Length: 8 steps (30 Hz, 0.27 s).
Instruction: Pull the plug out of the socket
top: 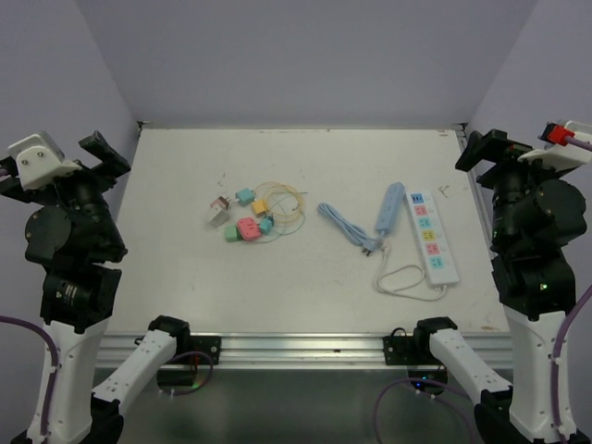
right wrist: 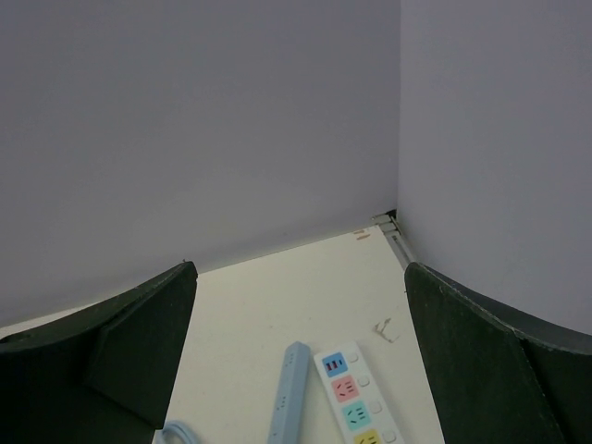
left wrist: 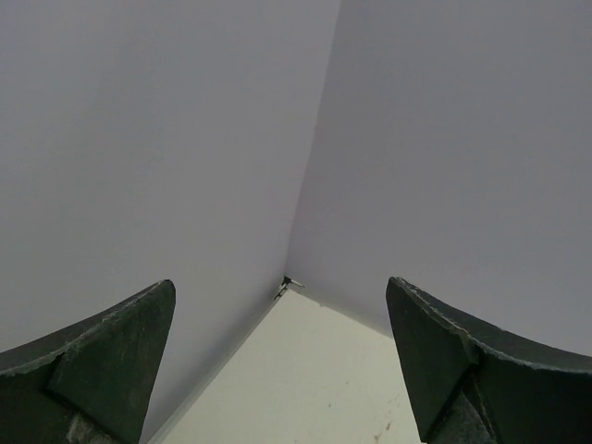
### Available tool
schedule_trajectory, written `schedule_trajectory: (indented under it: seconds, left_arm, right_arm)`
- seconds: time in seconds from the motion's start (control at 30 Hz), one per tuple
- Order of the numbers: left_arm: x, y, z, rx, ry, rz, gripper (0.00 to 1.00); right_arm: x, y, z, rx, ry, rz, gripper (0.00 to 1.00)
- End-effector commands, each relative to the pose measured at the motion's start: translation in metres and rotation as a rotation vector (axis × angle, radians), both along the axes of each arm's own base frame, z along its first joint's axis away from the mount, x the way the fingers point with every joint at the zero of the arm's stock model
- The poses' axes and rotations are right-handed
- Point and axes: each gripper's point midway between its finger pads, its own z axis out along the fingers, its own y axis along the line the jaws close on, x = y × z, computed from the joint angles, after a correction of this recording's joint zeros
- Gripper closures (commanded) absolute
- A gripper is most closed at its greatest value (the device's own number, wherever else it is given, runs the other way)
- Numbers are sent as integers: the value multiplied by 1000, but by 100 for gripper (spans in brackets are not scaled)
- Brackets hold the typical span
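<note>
The left tool (left wrist: 279, 283) hung raised beside the left edge of the surface (top: 185, 296). Its fingers (left wrist: 111, 351) were spread wide, with nothing between them and touching nothing, and its camera faced the far left corner of the walls.

Left of centre sat a cluster of small coloured adapters (top: 246, 222) tangled in a thin yellow wire (top: 285, 205). Right of centre, a bundled blue cable (top: 344, 222) ended in a plug (top: 371, 248) lying near the blue power strip (top: 389, 205). Whether that plug was seated in anything could not be told.

Just to the right lay the white power strip (top: 433, 239), sockets up. Its long axis ran far to near with the near end angled rightward, so the two strips spread apart toward the arms. Its white cord (top: 407, 282) looped off the near end. The strip lay close to the right edge, with bare surface both nearer the arms and behind it.

The right tool (right wrist: 301, 266) was raised off the right edge, equally wide open and holding nothing.
</note>
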Motion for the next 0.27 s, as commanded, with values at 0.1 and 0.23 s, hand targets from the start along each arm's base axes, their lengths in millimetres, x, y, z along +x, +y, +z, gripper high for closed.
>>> schedule_trajectory:
  seconds: [0.1, 0.23]
  left_arm:
    - [4, 3, 2, -10, -30, 23, 0]
    - [6, 2, 0, -9, -21, 24, 0]
  right_arm:
    - [6, 6, 9, -14, -35, 30, 1]
    - [6, 7, 9, -16, -36, 36, 1]
